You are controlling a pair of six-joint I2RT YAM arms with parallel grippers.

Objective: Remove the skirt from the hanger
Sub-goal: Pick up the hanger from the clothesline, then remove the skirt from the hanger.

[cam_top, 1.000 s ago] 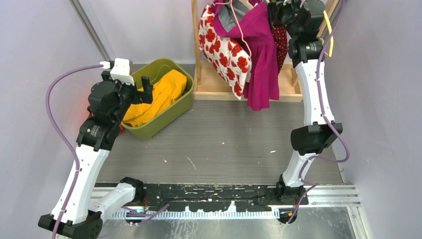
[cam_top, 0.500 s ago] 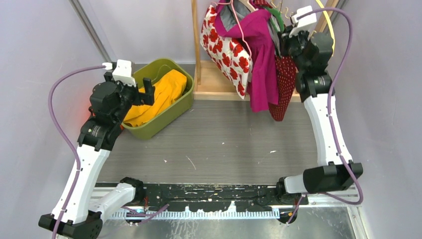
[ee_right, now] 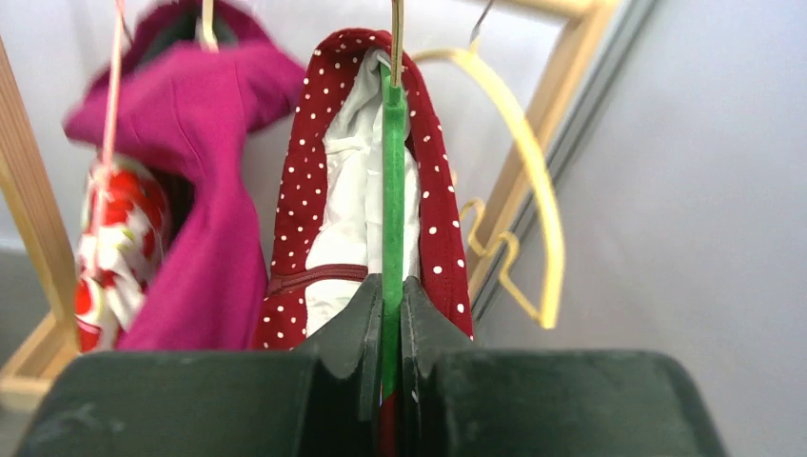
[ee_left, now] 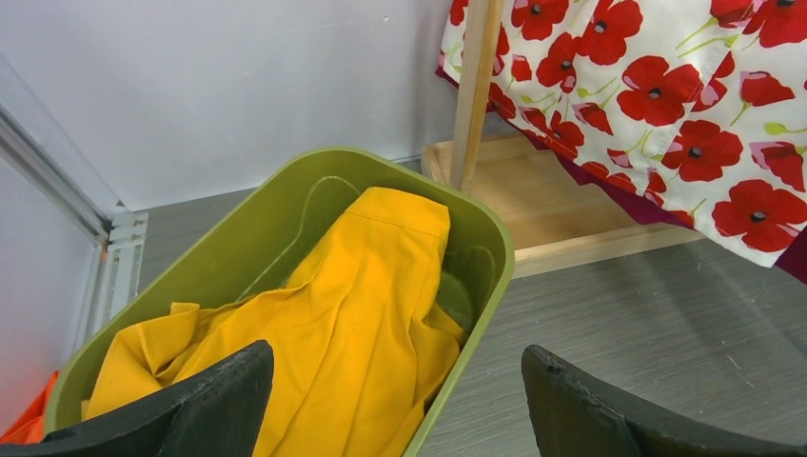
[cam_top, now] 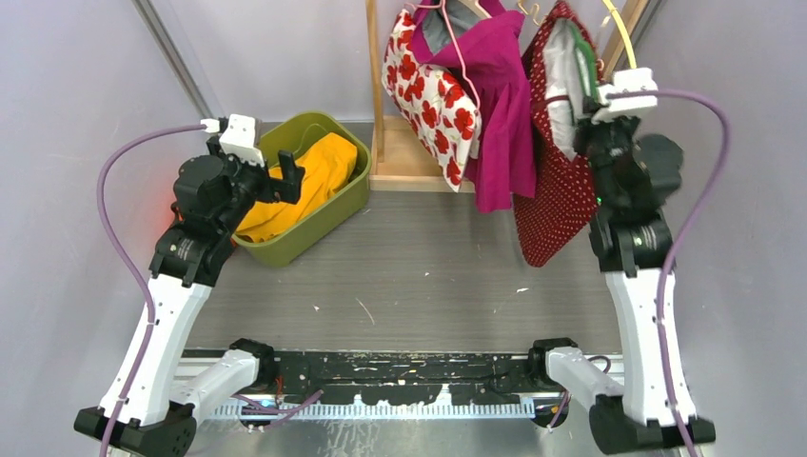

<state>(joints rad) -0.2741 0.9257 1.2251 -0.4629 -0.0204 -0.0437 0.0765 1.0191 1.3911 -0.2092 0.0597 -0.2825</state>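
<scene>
Green hanger gripped by right pincer, red skirt draped, left pincer agape

from my feed i see a small booth closed in by plain pale lilac walls, with a grey metal strip running up the back left corner. the counter is grey with a fine wood grain and a few white flecks, and it ends at the near edge in a black mounting rail and a band of bare brushed metal. at the back stands a light wooden rack, its flat base on the counter, under soft, even light with only faint shadows.
</scene>
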